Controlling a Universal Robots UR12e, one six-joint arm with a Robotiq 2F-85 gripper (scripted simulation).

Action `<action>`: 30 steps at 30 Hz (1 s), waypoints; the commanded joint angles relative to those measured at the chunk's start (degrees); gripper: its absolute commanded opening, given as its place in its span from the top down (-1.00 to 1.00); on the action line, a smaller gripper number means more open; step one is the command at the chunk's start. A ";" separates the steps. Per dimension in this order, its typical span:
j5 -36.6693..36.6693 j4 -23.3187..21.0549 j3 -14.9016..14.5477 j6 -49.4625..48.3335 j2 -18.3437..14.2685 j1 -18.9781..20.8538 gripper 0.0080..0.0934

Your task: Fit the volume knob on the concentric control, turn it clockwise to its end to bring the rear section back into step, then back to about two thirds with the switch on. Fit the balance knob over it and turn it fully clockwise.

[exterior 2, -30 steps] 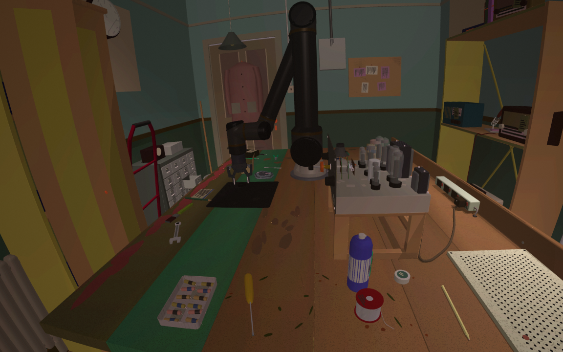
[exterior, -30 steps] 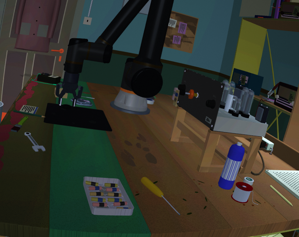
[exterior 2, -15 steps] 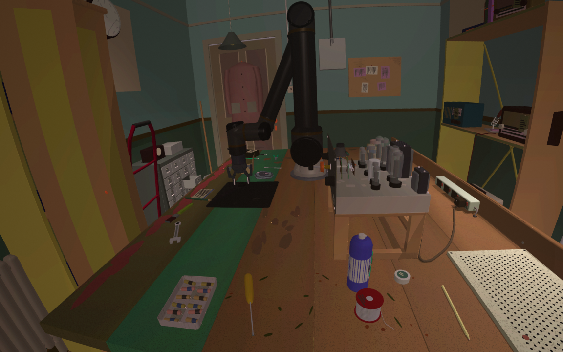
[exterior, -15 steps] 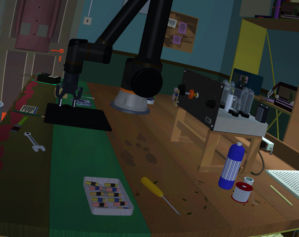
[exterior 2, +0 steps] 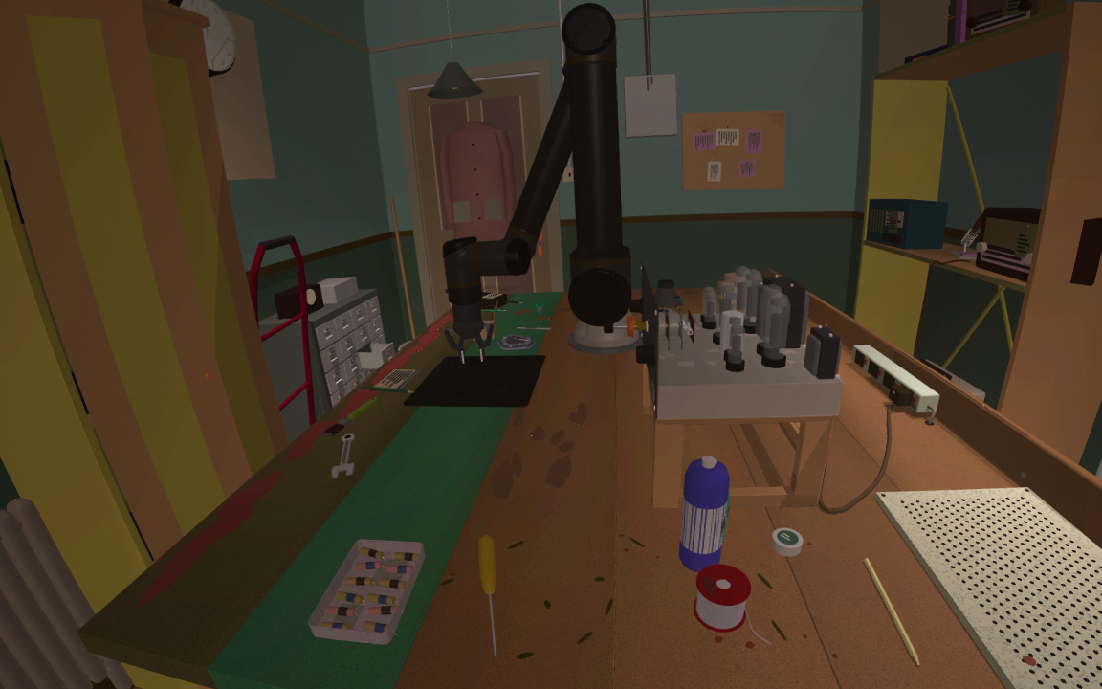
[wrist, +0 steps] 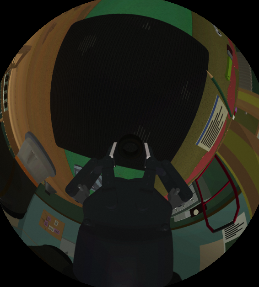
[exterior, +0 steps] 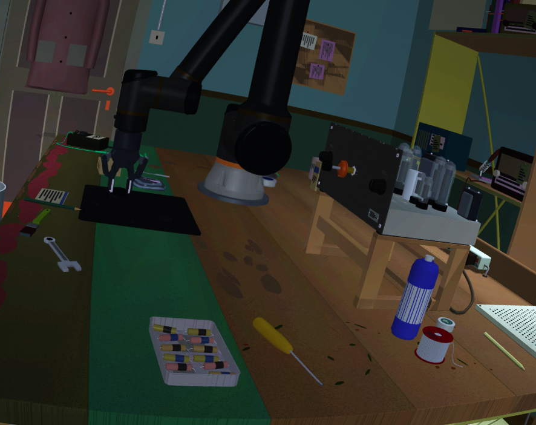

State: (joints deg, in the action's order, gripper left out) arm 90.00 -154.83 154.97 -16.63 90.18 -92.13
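Note:
My gripper (exterior: 120,186) (wrist: 130,150) is down on the far corner of the black mat (exterior: 138,209) at the bench's left, closed around a dark round knob (wrist: 130,147) that sits on the mat. In the side cameras the knob is too dark to make out against the mat. The black radio chassis (exterior: 364,178) stands on a wooden stand to the right. Its concentric control shaft (exterior: 338,167) sticks out of the front panel with an orange collar and a bare end. A black knob (exterior: 377,185) sits lower on the panel.
The mat's far edge lies just behind the fingers, with a grey dish (exterior: 148,183) beyond it. A striped card (exterior: 51,196), pencil and brush (exterior: 34,222) lie left of the mat, a spanner (exterior: 62,254) nearer. The arm's base (exterior: 234,185) stands between mat and chassis.

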 commanded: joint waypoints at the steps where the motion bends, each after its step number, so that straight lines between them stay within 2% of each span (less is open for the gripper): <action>1: 0.00 0.00 -0.01 0.00 0.00 0.00 0.11; 20: 0.00 0.02 0.02 0.00 -0.02 0.00 1.00; 30: 0.00 0.59 -0.06 0.00 0.45 0.00 1.00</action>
State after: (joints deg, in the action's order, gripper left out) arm 90.00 -154.27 154.94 -16.64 90.56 -92.13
